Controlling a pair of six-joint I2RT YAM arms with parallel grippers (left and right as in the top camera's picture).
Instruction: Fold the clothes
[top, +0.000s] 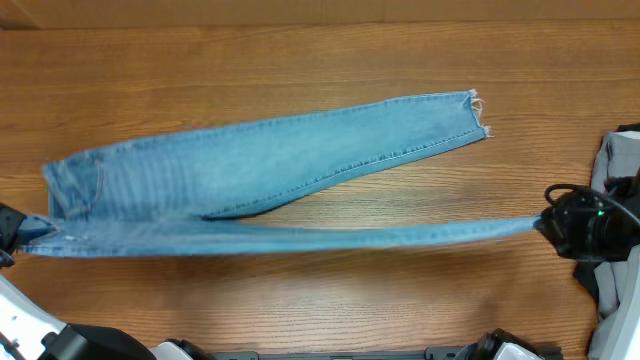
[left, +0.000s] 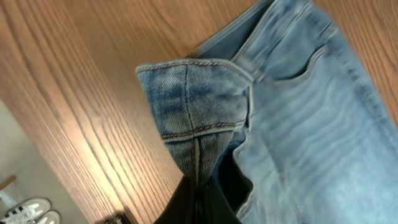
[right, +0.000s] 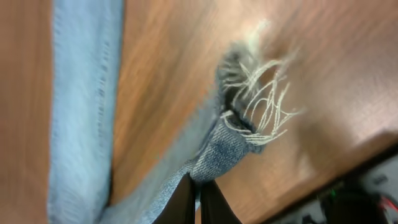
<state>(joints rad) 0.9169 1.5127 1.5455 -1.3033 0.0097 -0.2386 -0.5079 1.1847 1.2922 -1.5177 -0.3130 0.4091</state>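
Note:
The light blue jeans (top: 260, 165) lie spread across the wooden table, waistband at the left, one leg angled to the upper right with a frayed hem (top: 478, 112). The other leg is stretched taut toward the right. My left gripper (top: 12, 232) is shut on the waistband corner (left: 193, 118) at the far left. My right gripper (top: 548, 224) is shut on the frayed hem of the stretched leg (right: 249, 118), held well above the table.
A plain grey garment (top: 620, 160) lies at the right table edge behind my right arm. The table's left edge (left: 37, 149) runs close to my left gripper. Shoes (left: 28, 211) show on the floor beyond it.

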